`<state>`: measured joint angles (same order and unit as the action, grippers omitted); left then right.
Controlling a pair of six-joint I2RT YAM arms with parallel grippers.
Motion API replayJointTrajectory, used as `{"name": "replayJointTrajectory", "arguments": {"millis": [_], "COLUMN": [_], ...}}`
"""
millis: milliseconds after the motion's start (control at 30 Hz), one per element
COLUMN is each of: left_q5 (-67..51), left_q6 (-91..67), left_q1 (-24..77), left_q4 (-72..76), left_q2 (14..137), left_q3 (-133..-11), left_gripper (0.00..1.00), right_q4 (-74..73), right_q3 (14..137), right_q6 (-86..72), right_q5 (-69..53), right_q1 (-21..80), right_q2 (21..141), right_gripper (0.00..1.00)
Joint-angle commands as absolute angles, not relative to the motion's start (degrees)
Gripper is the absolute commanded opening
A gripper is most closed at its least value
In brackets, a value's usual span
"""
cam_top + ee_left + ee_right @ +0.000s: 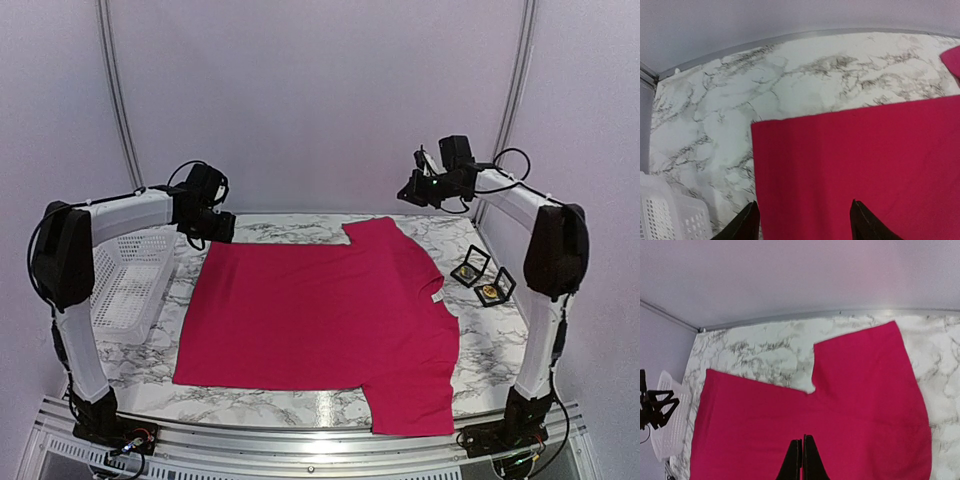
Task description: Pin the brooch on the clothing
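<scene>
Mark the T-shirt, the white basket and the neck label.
T-shirt (310,320): top view, middle of the body.
white basket (125,285): top view, bare mesh floor.
neck label (437,296): top view, centre of the tag.

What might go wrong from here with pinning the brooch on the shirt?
The brooch boxes are small and sit near the right edge of the table; a clumsy reach by the right hand, now shut, might shove them off. The T-shirt lies flat, so the pin may catch both layers.
</scene>
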<state>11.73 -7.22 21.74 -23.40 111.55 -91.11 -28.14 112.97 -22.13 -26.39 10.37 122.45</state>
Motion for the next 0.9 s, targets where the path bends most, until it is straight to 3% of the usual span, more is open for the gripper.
{"name": "replayJointTrajectory", "arguments": {"millis": [0, 233, 533, 633, 733, 767, 833, 867], "left_q5": [7.83, 7.95, 10.63, 12.29, 14.06, 14.83, 16.07, 15.90], "left_q6": [-11.87, -15.16, -16.75, -16.03, -16.10, -16.31, -16.16, -15.59], "left_q1": [25.45, 29.71, 29.71, 29.71, 29.75, 29.79, 30.03, 30.20], "left_q4": [-20.19, -16.20, -12.68, -12.46, -12.25, -11.87, -10.26, -9.35], "left_q2": [108.03, 102.88, 99.54, 98.60, 95.99, 94.79, 92.57, 91.68], "left_q3": [-81.03, -67.32, -57.88, -57.71, -58.51, -58.75, -59.13, -59.40], "left_gripper": [0.63, 0.63, 0.63, 0.63, 0.66, 0.72, 0.97, 0.99], "right_q4": [-34.48, -29.77, -30.05, -33.38, -34.68, -34.83, -34.54, -33.86], "right_q3": [94.05, 67.76, 56.53, 58.73, 61.17, 62.09, 64.15, 65.18], "right_q6": [-16.28, -20.55, -22.07, -21.41, -20.84, -20.59, -19.94, -19.24], "right_q5": [-20.46, -13.96, -3.44, 0.73, 8.45, 10.88, 17.29, 19.41], "right_q1": [15.41, 21.45, 22.88, 22.90, 22.01, 21.34, 19.49, 18.72], "right_q2": [110.82, 99.07, 95.46, 95.07, 93.12, 92.63, 92.36, 92.56], "right_gripper": [0.00, 0.00, 0.00, 0.11, 0.30, 0.36, 0.56, 0.70]}}
